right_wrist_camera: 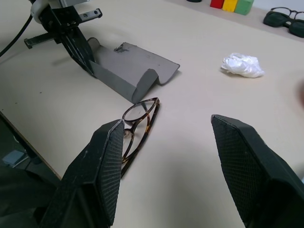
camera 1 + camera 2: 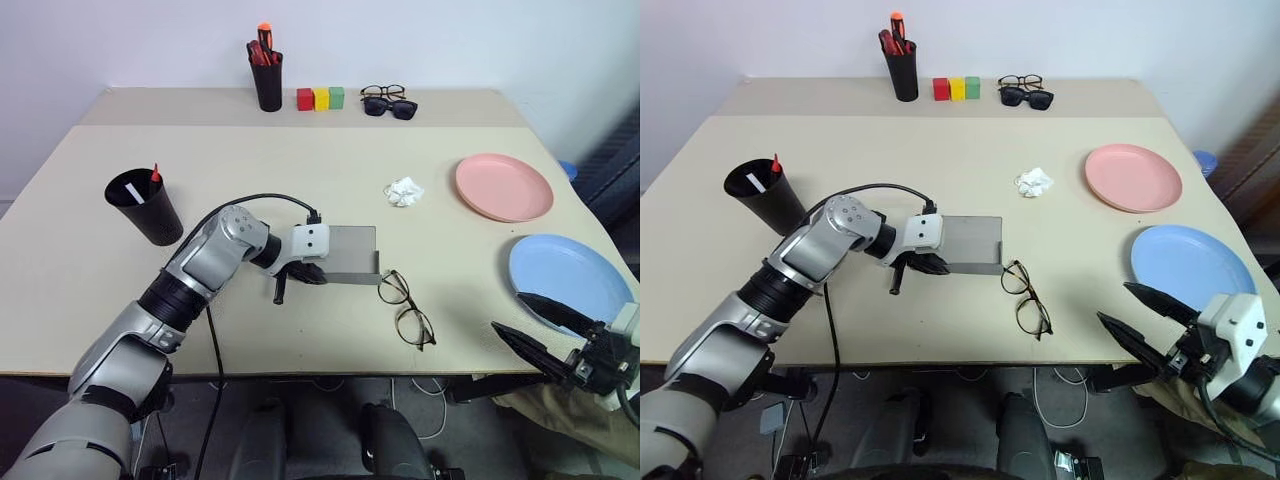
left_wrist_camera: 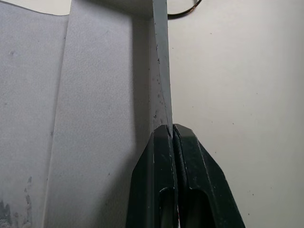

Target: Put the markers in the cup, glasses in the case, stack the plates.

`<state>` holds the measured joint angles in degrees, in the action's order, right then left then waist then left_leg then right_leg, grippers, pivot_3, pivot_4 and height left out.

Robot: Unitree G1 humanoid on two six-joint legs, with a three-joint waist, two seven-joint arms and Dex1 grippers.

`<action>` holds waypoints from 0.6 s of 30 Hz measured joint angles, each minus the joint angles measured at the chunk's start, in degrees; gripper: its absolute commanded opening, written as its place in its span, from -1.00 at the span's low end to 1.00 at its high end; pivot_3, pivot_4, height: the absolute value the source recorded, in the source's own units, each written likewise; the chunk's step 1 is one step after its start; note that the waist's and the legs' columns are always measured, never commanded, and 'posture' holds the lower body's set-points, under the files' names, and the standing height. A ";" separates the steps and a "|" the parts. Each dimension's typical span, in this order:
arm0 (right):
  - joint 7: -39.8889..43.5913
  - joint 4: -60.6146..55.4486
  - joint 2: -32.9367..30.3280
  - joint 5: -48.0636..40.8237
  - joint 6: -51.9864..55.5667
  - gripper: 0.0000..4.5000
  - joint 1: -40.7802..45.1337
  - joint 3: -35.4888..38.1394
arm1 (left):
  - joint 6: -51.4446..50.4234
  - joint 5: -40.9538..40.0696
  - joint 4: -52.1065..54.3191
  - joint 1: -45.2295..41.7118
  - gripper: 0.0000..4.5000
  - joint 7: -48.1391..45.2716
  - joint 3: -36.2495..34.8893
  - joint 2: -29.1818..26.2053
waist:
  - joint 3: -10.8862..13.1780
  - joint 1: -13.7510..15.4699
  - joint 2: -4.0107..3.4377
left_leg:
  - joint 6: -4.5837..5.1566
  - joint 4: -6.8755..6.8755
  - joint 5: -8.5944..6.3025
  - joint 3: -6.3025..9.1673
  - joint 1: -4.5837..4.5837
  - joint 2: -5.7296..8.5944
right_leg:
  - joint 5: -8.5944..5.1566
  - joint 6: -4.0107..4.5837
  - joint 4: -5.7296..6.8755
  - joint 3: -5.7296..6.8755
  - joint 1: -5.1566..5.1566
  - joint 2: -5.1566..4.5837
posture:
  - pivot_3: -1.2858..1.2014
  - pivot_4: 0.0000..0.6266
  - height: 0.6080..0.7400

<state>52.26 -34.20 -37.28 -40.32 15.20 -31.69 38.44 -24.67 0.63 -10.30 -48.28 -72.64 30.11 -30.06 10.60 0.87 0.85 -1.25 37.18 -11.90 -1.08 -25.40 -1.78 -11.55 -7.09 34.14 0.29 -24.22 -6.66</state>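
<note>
Of the three jobs, we judge one done. The cup (image 2: 145, 208) stands at the left of the table (image 2: 250, 150), and a white-bodied pen and a red-tipped one poke out of its mouth, so the markers (image 2: 148, 184) look to be in already.

The glasses (image 2: 407, 308) are next, and they are not yet in. They lie folded open on the table near its near edge, just to the right of the case (image 2: 352, 255), their far lens almost touching its near right corner. The case lies open near the middle. Our left gripper (image 2: 281, 291) has its fingers pressed together against the near wall of the case (in the left wrist view the tips meet right at that grey edge), so we take it to be steadying or nudging the case rather than carrying anything.

Our right gripper (image 2: 1143, 316) hangs off the near right edge of the table with its fingers spread and nothing between them, pointing toward the glasses.

The plates are unstacked: the pink plate (image 2: 504, 186) sits far right and the blue plate (image 2: 568, 280) nearer, side by side, well apart from the case. That job remains whole.
</note>
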 measured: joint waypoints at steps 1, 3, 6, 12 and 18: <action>-0.50 -0.45 0.00 -0.15 0.44 0.32 0.12 0.01 | -0.10 0.15 -0.34 -0.27 -0.99 0.02 0.01 0.27 | 0.00 0.03 0.00 | 0.00 0.00 0.00 0.00 0.00 0.00 | 0.00 0.00 0.00 0.00 0.00 0.00 | 0.03 -0.52 1.00; -1.17 -0.99 -0.01 -0.47 0.87 0.32 0.31 0.01 | -0.16 0.47 -0.82 -0.55 -0.99 0.18 0.02 0.75 | 0.00 0.03 0.00 | 0.00 0.00 0.00 0.00 0.00 0.00 | 0.00 0.00 0.00 0.00 0.00 0.00 | 0.03 -0.52 1.00; -1.66 -1.20 -0.01 -0.53 1.34 0.32 0.79 0.01 | -0.15 0.91 -0.85 -0.61 -0.88 0.24 0.02 0.87 | 0.00 -0.02 0.00 | 0.00 0.00 0.00 0.00 0.00 0.00 | 0.00 0.00 0.00 0.00 0.00 0.00 | 0.03 -0.52 1.00; -1.88 -1.17 -0.18 -0.45 2.09 0.32 2.54 -0.92 | -0.83 1.47 -1.28 -0.60 0.24 0.08 0.04 0.87 | 0.01 -0.05 0.01 | 0.00 -0.01 0.00 0.00 -0.01 0.00 | 0.00 0.00 0.00 0.00 -0.01 0.00 | 0.03 -0.52 1.00; -2.34 -0.07 -3.39 -0.88 8.53 0.32 4.86 -6.60 | -1.13 -0.72 0.73 0.11 0.24 0.05 -2.38 0.75 | 0.01 -0.14 0.01 | 0.00 -0.01 0.00 0.00 -0.01 -0.01 | 0.00 0.01 0.02 0.00 -0.03 0.00 | 0.03 -0.52 1.00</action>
<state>49.92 -34.27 -40.67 -41.20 23.73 -26.82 31.84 -25.80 -0.08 -9.58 -48.18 -72.59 27.73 -29.31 10.61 0.73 0.86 -1.25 37.17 -11.90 -1.08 -25.40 -1.79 -11.54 -7.08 34.16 0.28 -24.24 -6.66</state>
